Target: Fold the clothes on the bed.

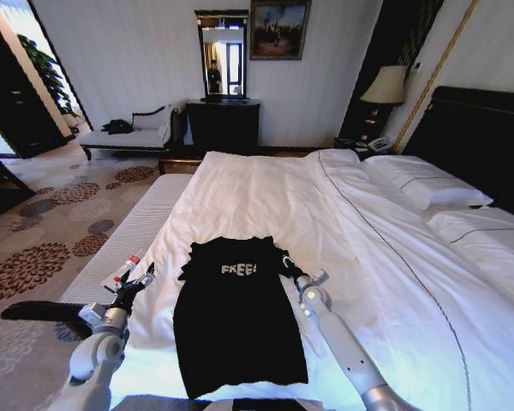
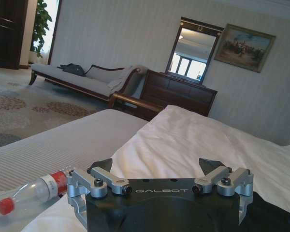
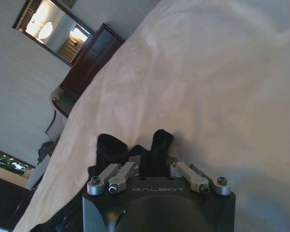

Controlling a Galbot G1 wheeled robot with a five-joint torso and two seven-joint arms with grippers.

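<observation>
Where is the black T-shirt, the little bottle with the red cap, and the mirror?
T-shirt [image 1: 238,325]: head view, middle of its body.
Bottle [image 2: 31,192]: left wrist view, clear body.
Mirror [image 1: 222,56]: head view, glass.

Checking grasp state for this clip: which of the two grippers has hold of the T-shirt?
The right gripper, at the black T-shirt's right sleeve, has black fabric bunched between its fingers. The left gripper is open and empty, near the bed's edge by the red-capped bottle.
</observation>
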